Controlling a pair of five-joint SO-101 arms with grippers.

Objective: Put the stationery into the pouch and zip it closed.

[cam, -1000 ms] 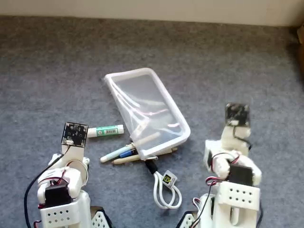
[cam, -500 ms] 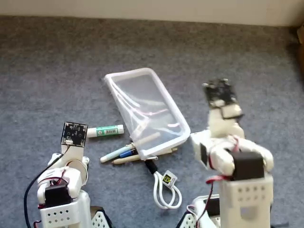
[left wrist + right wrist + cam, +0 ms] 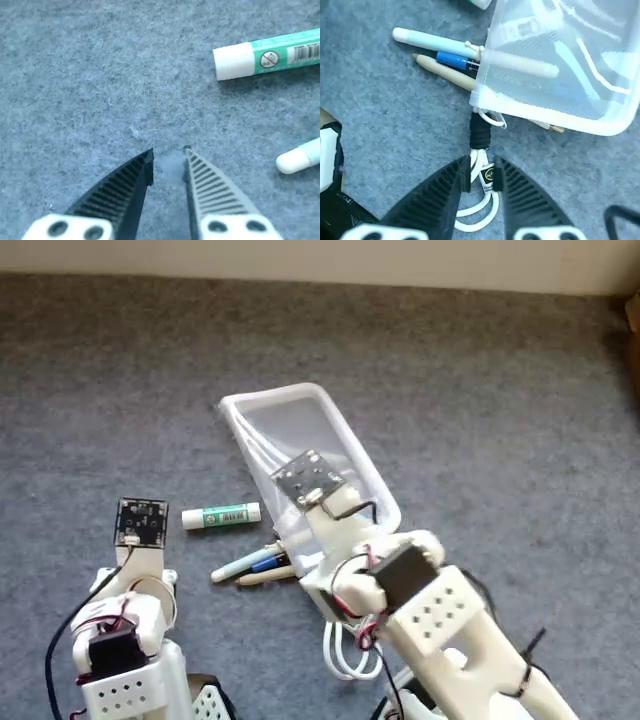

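Note:
A clear mesh pouch lies at mid-table, its mouth toward the arms, with several pens poking out of it. Those include a light blue pen, a blue pen and a beige pencil. A green and white glue stick lies loose to the left of the pouch. My right gripper hangs narrowly open above the pouch's white cord, the cord's tag between its fingers. My left gripper hovers narrowly open over bare carpet, short of the glue stick.
Grey carpet covers the whole work surface. The right arm reaches across the pouch's near end and hides part of it. A black toggle joins the cord to the pouch.
The right arm has swung from the right side leftward to over the pouch's near end and cord. The left arm has shifted slightly left.

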